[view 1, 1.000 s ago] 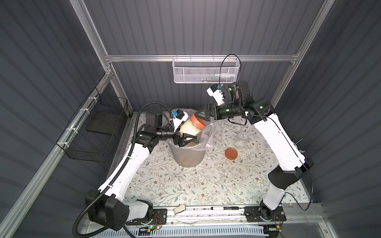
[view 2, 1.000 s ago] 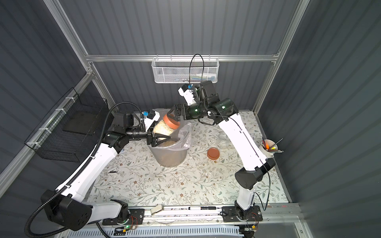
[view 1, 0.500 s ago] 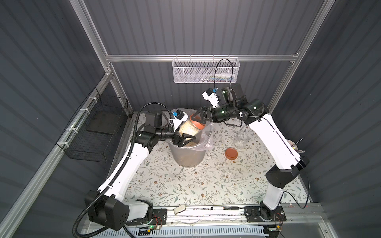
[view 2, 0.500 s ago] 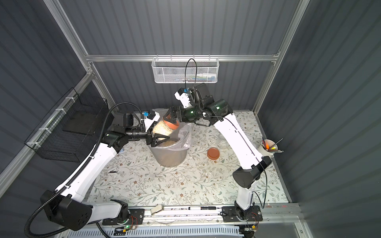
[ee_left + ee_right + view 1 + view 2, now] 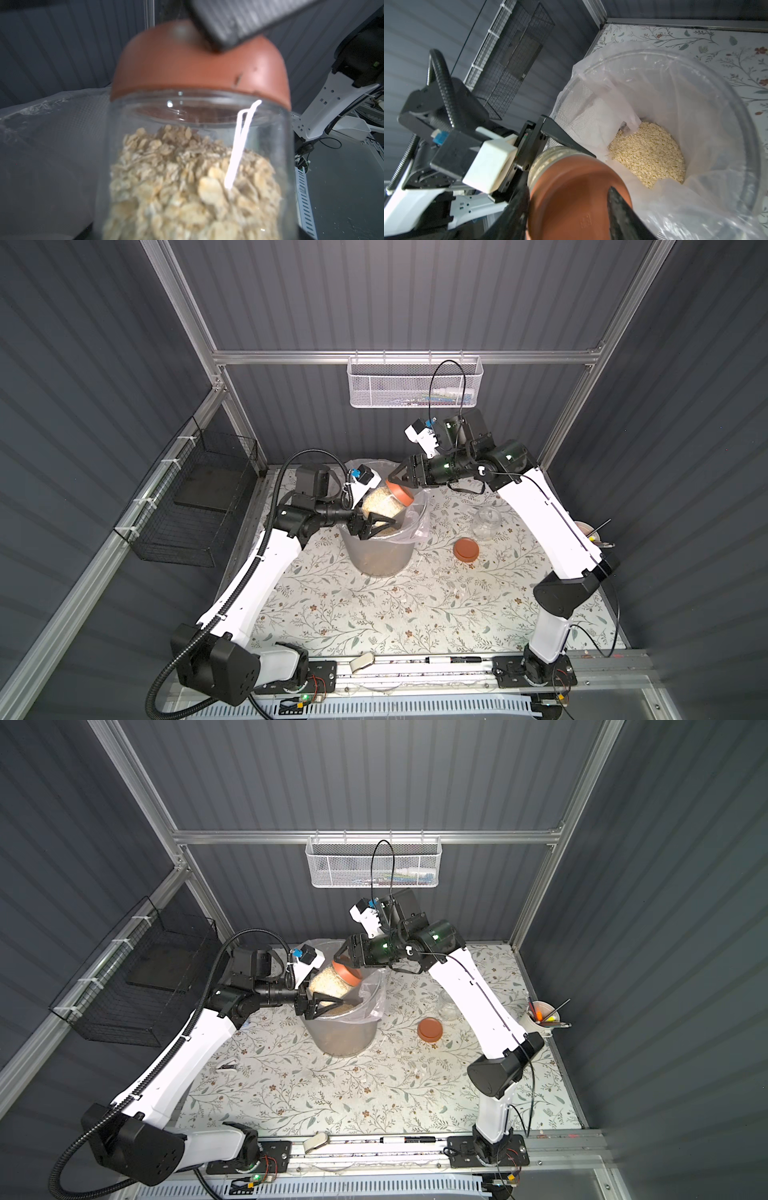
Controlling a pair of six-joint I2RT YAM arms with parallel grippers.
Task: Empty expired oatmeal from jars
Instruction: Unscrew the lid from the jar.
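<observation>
A clear glass jar [image 5: 382, 506] full of oatmeal [image 5: 193, 182] is tilted over the plastic-lined bin [image 5: 378, 560], with my left gripper [image 5: 380, 524] shut on its body. Its terracotta-orange lid [image 5: 577, 178] is screwed on. My right gripper [image 5: 569, 191] sits over the lid with a finger pressed on each side, as both top views show [image 5: 340, 965]. More oatmeal [image 5: 648, 153] lies in the bottom of the bin. A second jar [image 5: 487, 522], empty and lidless, stands on the table to the right. Its loose lid [image 5: 466, 549] lies beside it.
A white cup of pens [image 5: 540, 1015] stands at the table's right edge. A black wire basket [image 5: 195, 506] hangs on the left wall and a white mesh basket [image 5: 415, 381] on the back rail. A marker [image 5: 449, 659] lies on the front rail.
My right gripper has come in from the right to the held jar's lid and its fingers have closed in on it. The left arm and jar have stayed put.
</observation>
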